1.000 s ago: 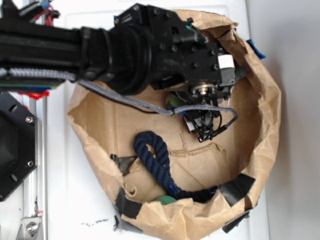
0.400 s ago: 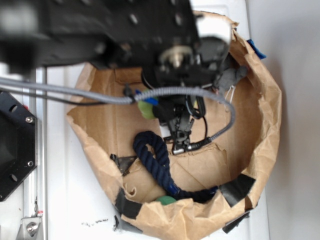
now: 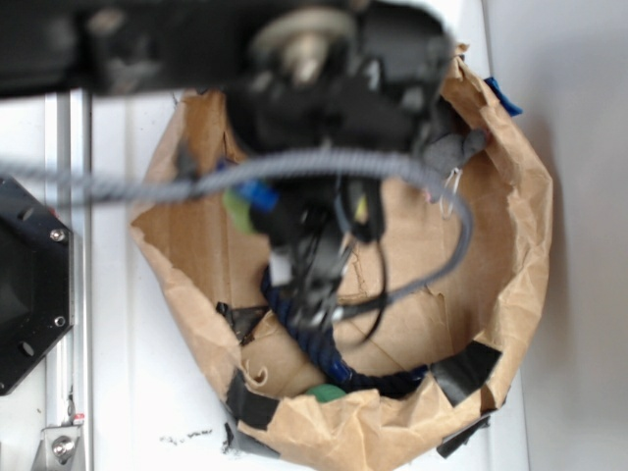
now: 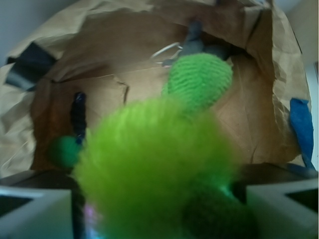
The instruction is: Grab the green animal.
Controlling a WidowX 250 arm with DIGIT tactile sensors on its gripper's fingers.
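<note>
The green animal (image 4: 154, 169) is fuzzy matt plush; the bag (image 3: 510, 294) is creased brown paper; the rope (image 3: 312, 339) is twisted navy cord.

Bright lime-green fuzz on the animal (image 4: 154, 164), with a knitted mid-green part farther off. Dark green ball (image 4: 63, 152). Navy blue on the rope (image 3: 314, 339). Plain brown kraft on the bag (image 3: 520, 245), patched with black tape (image 3: 461, 373) and one blue scrap (image 3: 500, 96). Grey plush (image 4: 194, 42) with a pale wire loop. Black on the arm (image 3: 324, 88), wrapped by a grey braided cable (image 3: 294, 167). Pale grey on the tool (image 4: 159, 209) fingers (image 4: 35, 211). White surface (image 3: 157, 392).
</note>
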